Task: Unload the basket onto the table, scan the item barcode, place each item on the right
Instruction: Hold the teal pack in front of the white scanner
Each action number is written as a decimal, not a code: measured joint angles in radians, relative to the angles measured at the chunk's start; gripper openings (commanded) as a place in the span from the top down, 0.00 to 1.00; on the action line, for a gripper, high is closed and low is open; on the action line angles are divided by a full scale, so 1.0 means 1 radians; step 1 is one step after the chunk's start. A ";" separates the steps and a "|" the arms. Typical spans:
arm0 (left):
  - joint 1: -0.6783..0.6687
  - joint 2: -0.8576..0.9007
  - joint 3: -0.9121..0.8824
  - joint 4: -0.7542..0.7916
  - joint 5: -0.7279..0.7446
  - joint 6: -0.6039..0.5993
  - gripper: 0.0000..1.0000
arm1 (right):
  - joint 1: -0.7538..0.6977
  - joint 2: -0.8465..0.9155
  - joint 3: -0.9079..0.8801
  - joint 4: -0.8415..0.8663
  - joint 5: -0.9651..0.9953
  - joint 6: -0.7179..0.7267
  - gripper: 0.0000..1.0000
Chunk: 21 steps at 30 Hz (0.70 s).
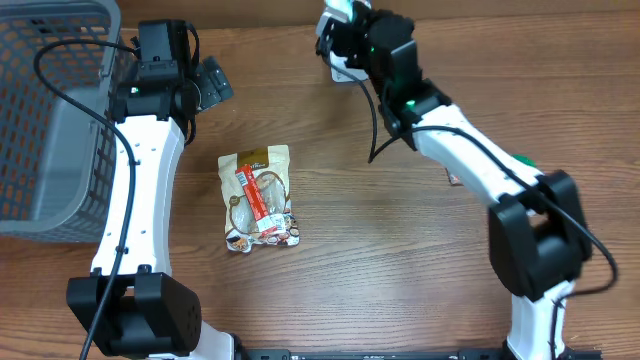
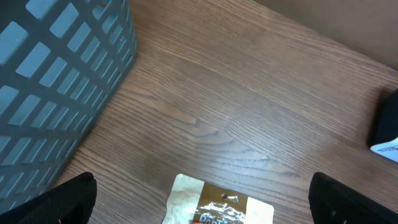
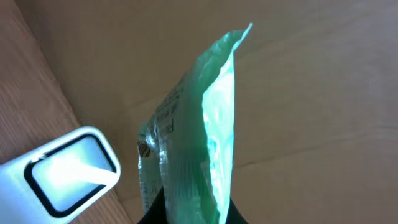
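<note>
At the left stands the grey basket (image 1: 45, 150). Just beside it, the left gripper (image 1: 212, 82) hangs above the wood with its jaws spread wide and nothing between them. Below it, near the middle of the table, a brown snack packet (image 1: 258, 197) lies flat with its face up, well apart from both grippers. Further right, at the far edge of the table, the right gripper (image 1: 335, 45) has its jaws pressed together on the lower part of a green pouch (image 3: 205, 137), which it holds upright in the air. The white scanner (image 3: 62, 171) is just beside the pouch, its window bright. The step in hand seems to be presenting the pouch to the scanner. The next move probably calls for turning the wrist so that the printed face looks at the window, because the pouch stands edge-on to the wrist camera and it cannot be told whether the code faces the scanner. The pouch is thin, glossy and a little see-through, with a sealed seam along its edge and small dark print on its left face. No barcode can be read there.
</note>
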 measured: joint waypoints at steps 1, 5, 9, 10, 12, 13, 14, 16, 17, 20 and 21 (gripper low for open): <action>0.000 0.000 0.000 0.000 0.000 0.000 0.00 | 0.000 0.022 0.000 0.026 0.004 -0.019 0.96; 0.000 0.000 0.000 0.000 0.000 0.000 0.00 | 0.000 0.087 0.000 0.108 0.013 -0.058 0.96; 0.000 0.000 0.000 0.000 0.000 0.000 0.00 | 0.000 0.138 0.000 0.198 0.023 -0.089 0.96; 0.000 0.000 0.000 0.000 0.000 0.000 0.00 | 0.000 0.148 0.000 0.208 0.025 -0.104 0.96; 0.000 0.000 0.000 0.000 0.000 0.000 0.00 | 0.000 0.169 0.000 0.236 0.028 -0.142 0.96; 0.000 0.000 0.000 0.000 0.000 0.000 0.00 | 0.000 0.182 0.000 0.257 0.028 -0.165 0.96; 0.000 0.000 0.000 0.000 0.000 0.000 0.00 | 0.000 0.196 0.000 0.275 0.029 -0.188 0.96; 0.000 0.000 0.000 0.000 0.000 0.000 0.00 | 0.000 0.222 0.000 0.305 0.028 -0.230 0.96; 0.000 0.000 0.000 0.000 0.000 0.000 0.00 | 0.000 0.233 0.000 0.315 0.028 -0.242 0.96; 0.000 0.000 0.000 0.000 0.000 0.000 0.00 | 0.000 0.258 0.000 0.322 0.026 -0.270 0.96; 0.000 0.000 0.000 0.000 0.000 0.000 0.00 | 0.000 0.263 0.000 0.321 0.026 -0.276 0.96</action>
